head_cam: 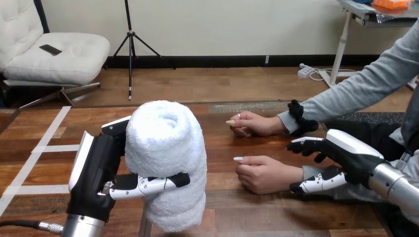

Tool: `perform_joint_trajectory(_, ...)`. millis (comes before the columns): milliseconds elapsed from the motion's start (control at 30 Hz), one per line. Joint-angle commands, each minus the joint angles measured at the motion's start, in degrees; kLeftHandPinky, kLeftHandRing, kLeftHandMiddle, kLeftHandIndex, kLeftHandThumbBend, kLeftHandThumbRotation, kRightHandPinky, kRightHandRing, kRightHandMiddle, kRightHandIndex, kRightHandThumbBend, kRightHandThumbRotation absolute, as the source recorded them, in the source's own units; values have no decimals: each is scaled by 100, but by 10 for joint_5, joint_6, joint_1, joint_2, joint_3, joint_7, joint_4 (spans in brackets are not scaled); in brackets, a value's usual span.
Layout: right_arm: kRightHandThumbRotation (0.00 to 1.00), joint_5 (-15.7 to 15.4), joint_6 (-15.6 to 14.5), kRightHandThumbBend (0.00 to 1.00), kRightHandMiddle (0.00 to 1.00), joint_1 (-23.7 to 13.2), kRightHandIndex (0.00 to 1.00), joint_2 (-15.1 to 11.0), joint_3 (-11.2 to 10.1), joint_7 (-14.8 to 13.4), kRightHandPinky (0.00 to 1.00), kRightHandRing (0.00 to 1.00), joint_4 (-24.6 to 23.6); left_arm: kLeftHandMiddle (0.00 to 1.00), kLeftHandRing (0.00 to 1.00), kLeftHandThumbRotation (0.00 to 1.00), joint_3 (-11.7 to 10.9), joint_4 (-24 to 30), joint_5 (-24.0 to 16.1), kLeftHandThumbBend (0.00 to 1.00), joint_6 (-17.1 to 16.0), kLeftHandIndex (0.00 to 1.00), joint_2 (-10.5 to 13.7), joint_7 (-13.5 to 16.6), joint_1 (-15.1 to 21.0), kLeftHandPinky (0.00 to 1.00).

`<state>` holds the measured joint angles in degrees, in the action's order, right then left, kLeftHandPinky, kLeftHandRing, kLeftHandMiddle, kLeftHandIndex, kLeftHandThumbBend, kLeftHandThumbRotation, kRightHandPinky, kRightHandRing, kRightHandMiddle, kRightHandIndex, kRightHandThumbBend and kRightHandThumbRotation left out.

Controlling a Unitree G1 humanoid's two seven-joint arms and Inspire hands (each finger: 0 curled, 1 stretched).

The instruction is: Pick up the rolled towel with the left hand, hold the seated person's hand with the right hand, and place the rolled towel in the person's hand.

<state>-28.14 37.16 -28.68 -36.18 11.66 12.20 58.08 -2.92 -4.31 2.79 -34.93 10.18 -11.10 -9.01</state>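
My left hand (99, 173) is shut on the rolled white towel (165, 158) and holds it upright above the table's near edge, left of centre. The person's two hands rest on the table at the right. The nearer one (262, 174) lies loosely curled, knuckles up; the farther one (253, 123) lies behind it. My right hand (346, 155) is at the nearer hand's wrist (310, 173). Its fingers (306, 146) reach over the wrist with a gap above it, and one digit lies along the wrist's near side. The towel is apart from both of the person's hands.
The wooden table (237, 207) carries white tape lines (44, 148) at its left. The person's grey-sleeved forearm (356, 89) comes in from the upper right. Bare table lies between the towel and the person's hands.
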Motion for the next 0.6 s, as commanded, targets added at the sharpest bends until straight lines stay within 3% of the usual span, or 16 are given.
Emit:
perform_joint_trajectory(0,38,-2,-9,89,85,-61,84,-10,8,5,76,84,3,37,31,0,-3,18,17,58,-16,37,-2,-5,25,27)
perform_joint_trajectory(567,43,-12,-26,99,86,-74,85,-8,29,11,75,84,1,36,31,0,-6,17,28,56,-14,37,0,-15,25,27)
